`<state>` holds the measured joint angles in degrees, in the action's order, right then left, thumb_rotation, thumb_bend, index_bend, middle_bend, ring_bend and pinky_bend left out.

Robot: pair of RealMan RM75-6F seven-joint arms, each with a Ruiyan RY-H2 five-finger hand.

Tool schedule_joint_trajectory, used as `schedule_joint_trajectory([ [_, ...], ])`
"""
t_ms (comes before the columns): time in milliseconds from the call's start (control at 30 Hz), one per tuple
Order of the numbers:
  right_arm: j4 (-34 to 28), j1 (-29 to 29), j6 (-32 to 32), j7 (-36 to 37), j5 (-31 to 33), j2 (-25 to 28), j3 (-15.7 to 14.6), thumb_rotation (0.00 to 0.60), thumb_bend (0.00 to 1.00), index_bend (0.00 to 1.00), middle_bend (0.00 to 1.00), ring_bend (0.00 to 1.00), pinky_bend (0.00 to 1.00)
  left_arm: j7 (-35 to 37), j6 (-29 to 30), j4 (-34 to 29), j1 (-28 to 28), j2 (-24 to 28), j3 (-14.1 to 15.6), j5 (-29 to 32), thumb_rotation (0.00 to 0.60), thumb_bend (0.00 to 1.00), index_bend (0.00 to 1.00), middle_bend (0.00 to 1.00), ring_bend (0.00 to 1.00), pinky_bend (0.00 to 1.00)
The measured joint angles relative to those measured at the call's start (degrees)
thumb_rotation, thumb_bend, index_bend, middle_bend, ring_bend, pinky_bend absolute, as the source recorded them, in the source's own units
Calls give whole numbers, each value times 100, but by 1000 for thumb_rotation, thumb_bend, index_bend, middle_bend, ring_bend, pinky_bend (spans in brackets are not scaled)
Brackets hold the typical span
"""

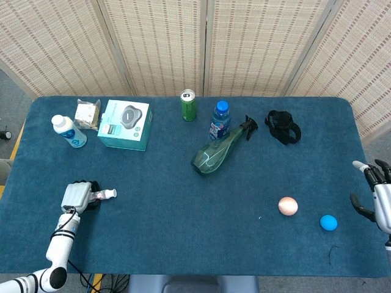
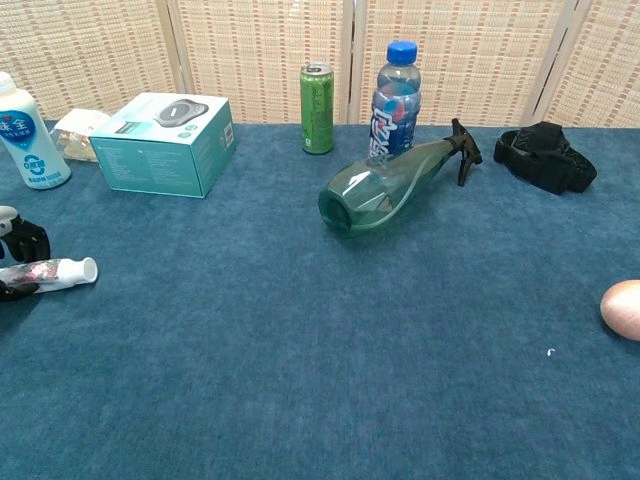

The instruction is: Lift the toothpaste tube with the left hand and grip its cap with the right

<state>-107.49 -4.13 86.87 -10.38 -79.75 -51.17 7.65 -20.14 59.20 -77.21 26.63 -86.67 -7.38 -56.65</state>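
The toothpaste tube [image 1: 101, 195] lies low over the blue table near the front left, its white cap [image 1: 113, 193] pointing right. My left hand [image 1: 76, 196] grips the tube's rear end with its fingers curled around it. In the chest view the tube [image 2: 45, 272] and its cap [image 2: 88, 268] stick out of the left hand [image 2: 14, 262] at the frame's left edge. My right hand [image 1: 377, 196] hovers at the table's far right edge, fingers apart and holding nothing, far from the tube.
Along the back stand a white bottle [image 1: 68, 131], a snack packet [image 1: 87, 113], a teal box [image 1: 124, 124], a green can [image 1: 188, 105] and a water bottle [image 1: 220, 120]. A green spray bottle [image 1: 220, 149] lies mid-table, with a black strap [image 1: 283, 127], a peach ball [image 1: 288, 206] and a blue ball [image 1: 328, 222] to the right.
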Motion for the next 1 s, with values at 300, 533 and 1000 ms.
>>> schedule_joint_trajectory([
  [300, -15, -121, -100, 27, -204, 33, 8, 600, 247, 238, 329, 138, 198, 1160, -258, -203, 87, 469, -70, -718, 600, 408, 544, 563, 356, 307],
  [533, 13, -519, -397, 87, -714, 22, 62, 600, 247, 245, 341, 145, 198, 2380, -500, -827, 259, 1142, -229, -1438, 600, 420, 556, 578, 362, 318],
  [1000, 57, -1831, -1411, 228, -1575, -597, 297, 600, 169, 296, 344, 145, 198, 4202, -1493, -1682, 994, 1857, -461, -2138, 600, 424, 569, 591, 366, 319],
])
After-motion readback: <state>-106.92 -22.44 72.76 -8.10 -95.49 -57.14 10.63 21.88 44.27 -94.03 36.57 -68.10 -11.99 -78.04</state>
